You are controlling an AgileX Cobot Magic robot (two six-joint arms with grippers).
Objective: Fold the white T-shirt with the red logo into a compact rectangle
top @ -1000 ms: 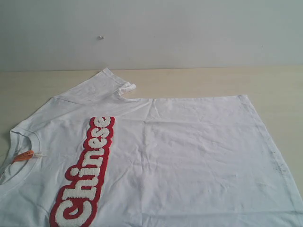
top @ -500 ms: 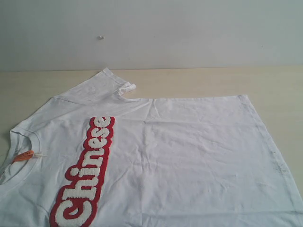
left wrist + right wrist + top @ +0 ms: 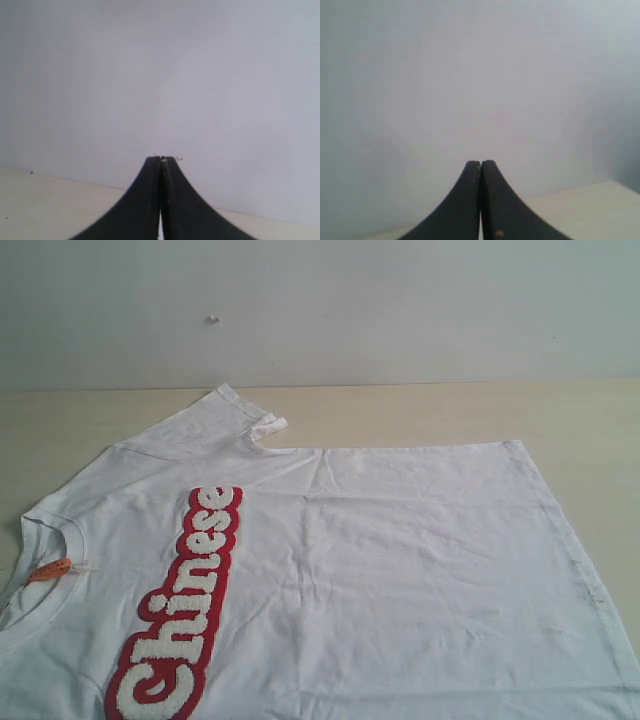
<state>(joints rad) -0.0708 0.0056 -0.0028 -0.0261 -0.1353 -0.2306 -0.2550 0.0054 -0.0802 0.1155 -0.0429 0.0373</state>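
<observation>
The white T-shirt point(image 3: 400, 580) lies spread face-up on the desk point(image 3: 450, 410), its collar at the left of the exterior view and its hem at the right, with the red logo point(image 3: 180, 610) along the chest and the far sleeve point(image 3: 228, 420) sticking out. Neither arm is over it — the left tool point(image 3: 161, 159) and right tool point(image 3: 480, 163) each have their jaws pressed together on nothing, facing a bare wall. The cloth is wrinkled, so a shallow pinch could slip or lift only the top layer — skewing the fold.

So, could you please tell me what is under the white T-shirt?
The white T-shirt lies spread on the pale table, which shows beyond its far edge. Anything directly beneath the fabric is covered.
</observation>
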